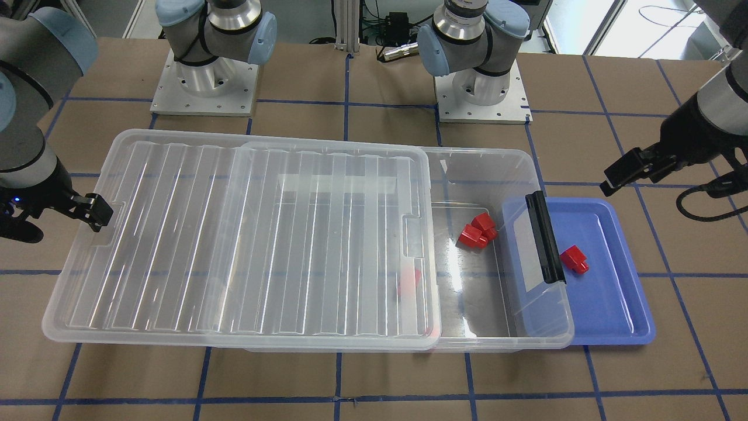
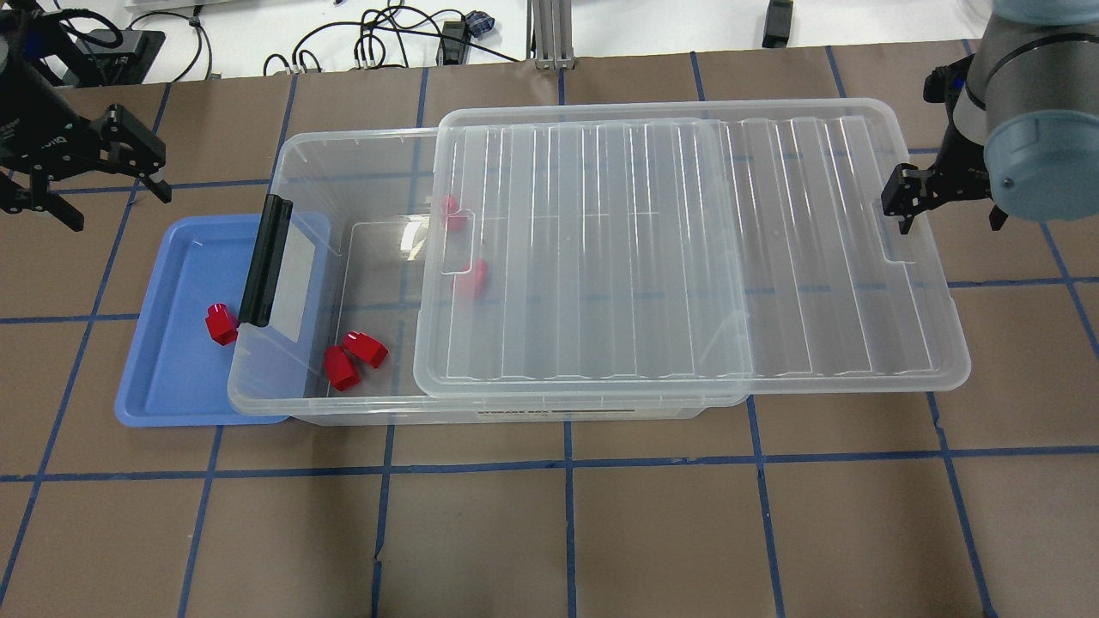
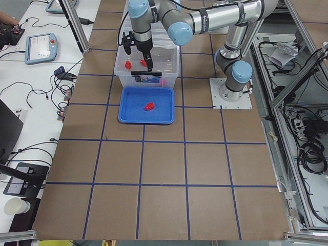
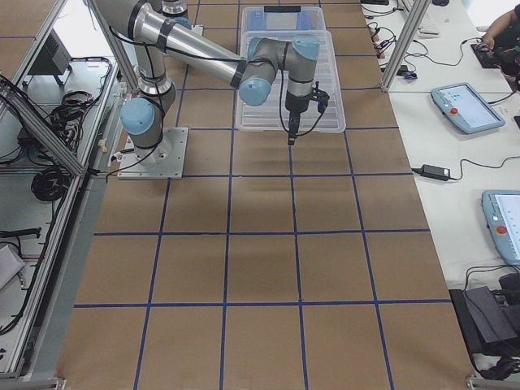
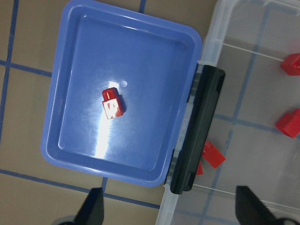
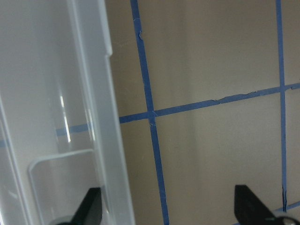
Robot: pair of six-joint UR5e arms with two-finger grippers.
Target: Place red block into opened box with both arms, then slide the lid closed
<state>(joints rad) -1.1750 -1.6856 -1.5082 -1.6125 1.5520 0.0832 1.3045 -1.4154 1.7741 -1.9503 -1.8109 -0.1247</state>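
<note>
One red block (image 5: 113, 103) lies alone on the blue tray (image 5: 75, 56), also seen in the overhead view as the red block (image 2: 221, 324). My left gripper (image 5: 171, 211) hovers open and empty above the tray and the box's black bar (image 5: 199, 126). The clear box (image 2: 343, 144) holds several more red blocks (image 2: 354, 359), some under the lid. The ribbed lid (image 2: 687, 249) covers most of the box and overhangs its right end. My right gripper (image 6: 168, 213) is open at the lid's far notch, one finger (image 2: 901, 202) over the rim.
The blue tray (image 2: 163, 378) is tucked under the box's open end. Brown table with blue tape lines (image 2: 567, 463) stretches in front. Both arm bases (image 1: 204, 88) stand behind the box. Cables (image 2: 386, 34) lie past the table's far edge.
</note>
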